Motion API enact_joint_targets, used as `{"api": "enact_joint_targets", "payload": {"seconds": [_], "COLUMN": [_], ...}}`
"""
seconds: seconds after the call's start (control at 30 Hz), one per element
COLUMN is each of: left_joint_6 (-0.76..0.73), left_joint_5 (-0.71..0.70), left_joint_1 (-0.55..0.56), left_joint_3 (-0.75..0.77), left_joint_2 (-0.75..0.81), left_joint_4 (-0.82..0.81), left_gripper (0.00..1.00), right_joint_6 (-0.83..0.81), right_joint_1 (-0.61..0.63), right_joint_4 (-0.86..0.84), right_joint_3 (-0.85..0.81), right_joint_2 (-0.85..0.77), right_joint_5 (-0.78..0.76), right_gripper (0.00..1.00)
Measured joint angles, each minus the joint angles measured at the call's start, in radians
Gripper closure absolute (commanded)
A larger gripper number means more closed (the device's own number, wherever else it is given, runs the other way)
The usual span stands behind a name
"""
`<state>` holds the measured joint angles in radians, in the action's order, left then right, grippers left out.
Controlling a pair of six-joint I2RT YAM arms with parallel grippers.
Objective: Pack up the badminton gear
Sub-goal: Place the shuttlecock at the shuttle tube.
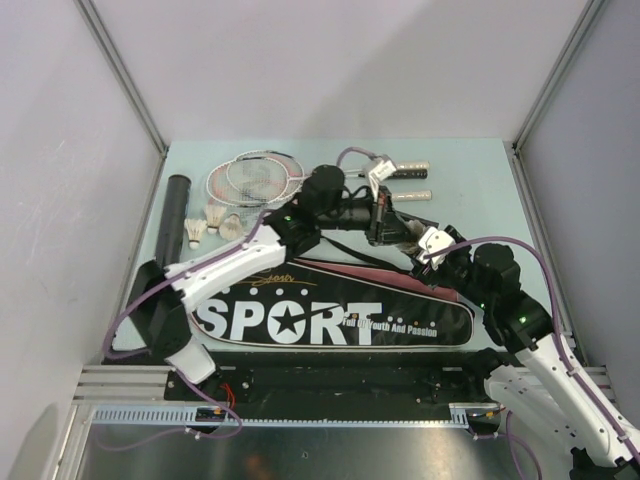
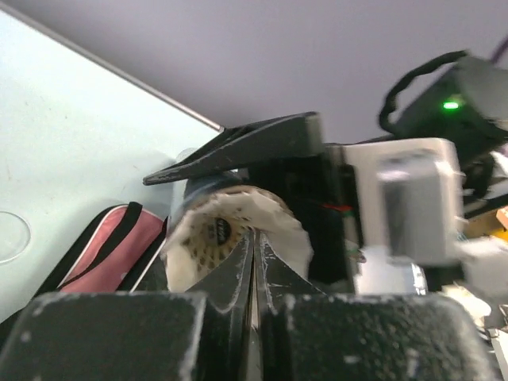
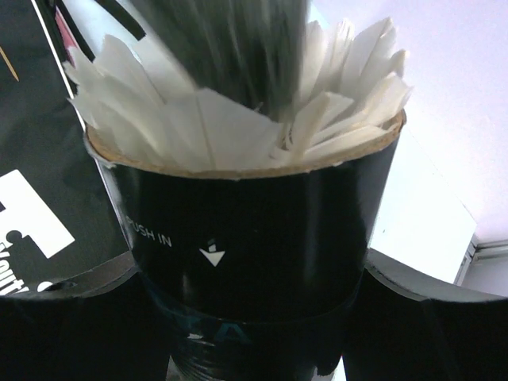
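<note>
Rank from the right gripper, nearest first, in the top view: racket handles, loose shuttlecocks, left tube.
1. Racket handles, just beyond the right gripper.
2. Loose shuttlecocks, left of centre.
3. Left tube, at the table's left edge.

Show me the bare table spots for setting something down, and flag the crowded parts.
Bare: the far right table, between the racket handles and the right wall. Crowded: far left, where the dark tube, shuttlecocks and racket heads lie close; the bag fills the front; the left arm and right arm meet mid-table.
</note>
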<state>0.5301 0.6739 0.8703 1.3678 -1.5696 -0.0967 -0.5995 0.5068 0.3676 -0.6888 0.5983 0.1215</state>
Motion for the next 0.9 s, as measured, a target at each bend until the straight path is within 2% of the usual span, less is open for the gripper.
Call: {"api": "enact_joint_targets", "payload": {"seconds": [0.17, 0.23, 0.27, 0.37, 0.43, 0.63, 0.9], "left_joint_6": [-0.008, -0.016, -0.018, -0.018, -0.021, -0.038, -0.062], "left_joint_5": [-0.048, -0.069, -0.071, -0.073, -0.072, -0.068, -0.070], "left_joint_1": [0.066, 0.076, 0.074, 0.048, 0.020, -0.030, 0.058], "left_joint_3": [0.095, 0.108, 0.108, 0.098, 0.073, 0.064, 0.116], "left_joint_2": [-0.151, -0.170, -0.167, -0.134, -0.082, 0.034, -0.087], "left_joint_4": [0.033, 0.050, 0.060, 0.073, 0.089, 0.107, 0.143], "left_gripper": [0.94, 0.81, 0.71, 0.63, 0.66, 0.81, 0.85], "right_joint_6": [-0.004, -0.010, -0.011, -0.005, -0.001, 0.004, 0.005], "right_joint_1": [0.001, 0.000, 0.001, 0.003, 0.003, 0.004, 0.005], "right_joint_4": [0.013, 0.039, 0.042, 0.051, 0.055, 0.055, 0.053], "right_joint_3": [0.004, 0.004, 0.004, 0.004, 0.004, 0.004, 0.004], "right_joint_2": [-0.003, -0.004, -0.006, -0.026, -0.052, -0.092, -0.084], "right_joint_5": [-0.008, -0.027, -0.030, -0.044, -0.049, -0.049, -0.042], "right_gripper": [0.77, 0.77, 0.77, 0.77, 0.77, 0.78, 0.78]}}
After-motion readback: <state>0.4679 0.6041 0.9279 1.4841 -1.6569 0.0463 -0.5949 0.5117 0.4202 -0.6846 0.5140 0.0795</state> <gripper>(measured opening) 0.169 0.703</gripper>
